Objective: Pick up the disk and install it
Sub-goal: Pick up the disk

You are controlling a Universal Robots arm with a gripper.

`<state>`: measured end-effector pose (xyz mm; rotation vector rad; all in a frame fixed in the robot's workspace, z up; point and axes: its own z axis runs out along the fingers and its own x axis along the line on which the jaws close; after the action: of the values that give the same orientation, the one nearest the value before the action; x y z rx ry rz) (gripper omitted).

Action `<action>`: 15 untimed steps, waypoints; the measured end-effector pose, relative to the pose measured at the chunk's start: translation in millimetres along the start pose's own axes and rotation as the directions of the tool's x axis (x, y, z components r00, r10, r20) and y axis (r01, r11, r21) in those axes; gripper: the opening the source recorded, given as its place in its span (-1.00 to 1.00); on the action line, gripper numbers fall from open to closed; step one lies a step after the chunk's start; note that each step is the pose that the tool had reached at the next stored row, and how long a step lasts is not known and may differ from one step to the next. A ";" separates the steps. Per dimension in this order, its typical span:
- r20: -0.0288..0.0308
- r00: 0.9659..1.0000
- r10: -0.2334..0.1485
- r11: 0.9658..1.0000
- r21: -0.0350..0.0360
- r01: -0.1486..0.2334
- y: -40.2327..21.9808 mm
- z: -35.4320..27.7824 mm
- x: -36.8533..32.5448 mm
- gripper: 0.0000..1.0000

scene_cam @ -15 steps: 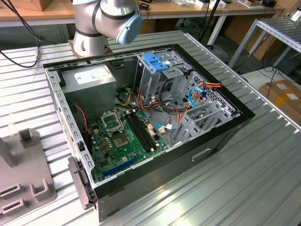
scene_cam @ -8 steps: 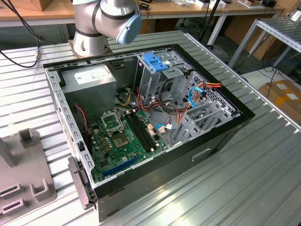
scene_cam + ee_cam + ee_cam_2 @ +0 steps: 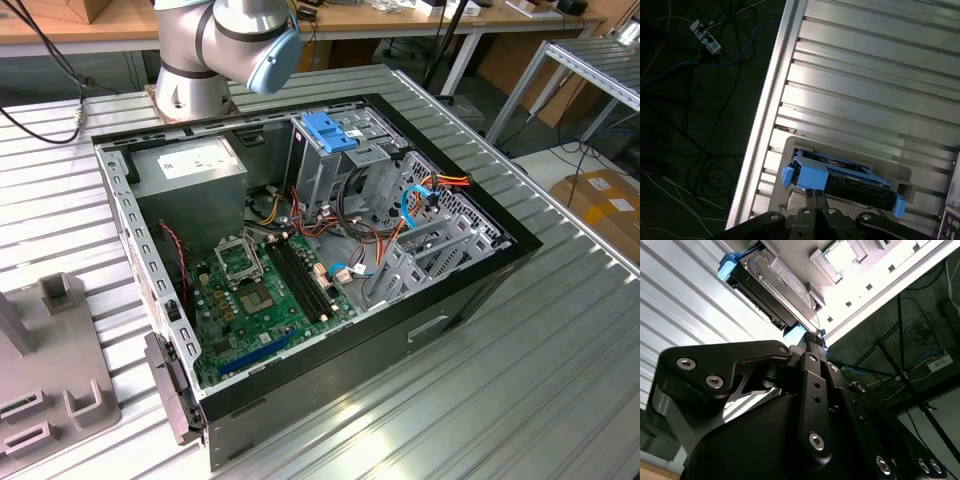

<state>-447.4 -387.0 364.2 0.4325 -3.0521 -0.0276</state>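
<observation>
Blue-railed disk (image 3: 840, 181) rests in a grey holder (image 3: 892, 171), partly hidden.

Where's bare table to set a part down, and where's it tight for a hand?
Bare slatted table flanks the computer case on its near side and the exterior view's right. A narrow strip separates the case from the grey fixture. Inside, cables crowd beside the drive cage. In the first wrist view, bare slats lie past the disk.

The exterior view looks down slantwise into the open computer case (image 3: 330, 375). Both wrist views sit close behind the pincer (image 3: 815, 194), sharing the disk (image 3: 840, 181) (image 3: 772, 285): first from above it, second also from above, on the pincer's other side.
</observation>
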 end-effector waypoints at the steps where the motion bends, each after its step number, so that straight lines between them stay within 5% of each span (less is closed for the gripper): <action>1: -0.001 1.000 -0.030 1.000 0.002 0.030 0.0 0.1 0.0 -0.79; 4: -0.003 0.996 -0.093 0.996 0.005 0.093 0.0 0.3 0.0 -0.79; 6: -0.005 0.988 -0.153 0.988 0.008 0.153 0.0 0.4 0.0 -0.79; 9: -0.006 0.982 -0.189 0.982 0.010 0.189 0.0 0.4 0.0 -0.79; 15: -0.006 0.982 -0.191 0.981 0.010 0.191 0.0 0.4 0.0 -0.79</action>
<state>-447.4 -387.0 363.8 0.7240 -2.9950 -0.0187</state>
